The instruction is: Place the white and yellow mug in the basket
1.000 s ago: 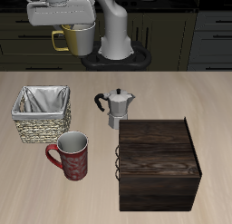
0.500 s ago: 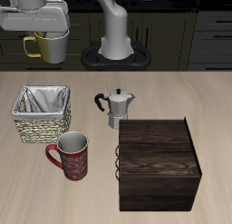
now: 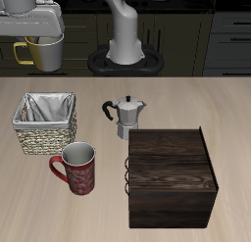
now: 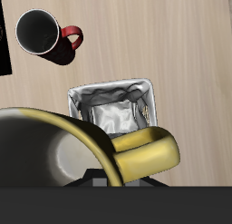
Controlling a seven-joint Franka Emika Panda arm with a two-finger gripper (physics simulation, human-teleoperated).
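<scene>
Your claw [image 3: 37,35] grips the mug [image 3: 43,53] high above the counter [image 3: 176,99], behind the basket [image 3: 45,123], handle pointing away from the robot's base.

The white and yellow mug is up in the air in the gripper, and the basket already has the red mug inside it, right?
Not quite. The basket is empty, as the wrist view shows. The red mug stands on the table beside it. The white and yellow mug is indeed held aloft by the gripper.

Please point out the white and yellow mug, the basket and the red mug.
white and yellow mug [image 3: 45,53], exterior view, on its body.
basket [image 3: 43,139], exterior view, on its woven front wall.
red mug [image 4: 38,34], wrist view, on its dark inside.
</scene>
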